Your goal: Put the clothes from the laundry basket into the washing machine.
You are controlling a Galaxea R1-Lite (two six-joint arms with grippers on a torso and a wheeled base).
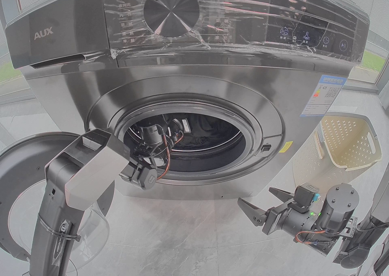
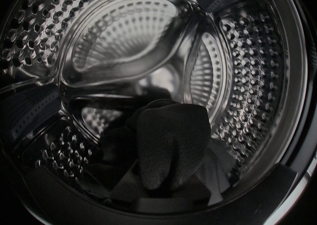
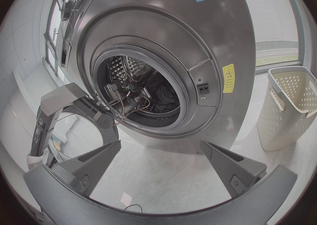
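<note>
Found the washing machine mouth blocked on its left half by the left arm, the right half free. Saw dark clothes heaped low in the drum, open room above them. Noted swung-open door at left, laundry basket at right, passable floor between.

I count one washing machine, one open door, one laundry basket and one dark heap of clothes; its pieces can't be counted.

Glossy grey tiled floor, tall windows — daylight and grass beyond, white tiled wall
</note>
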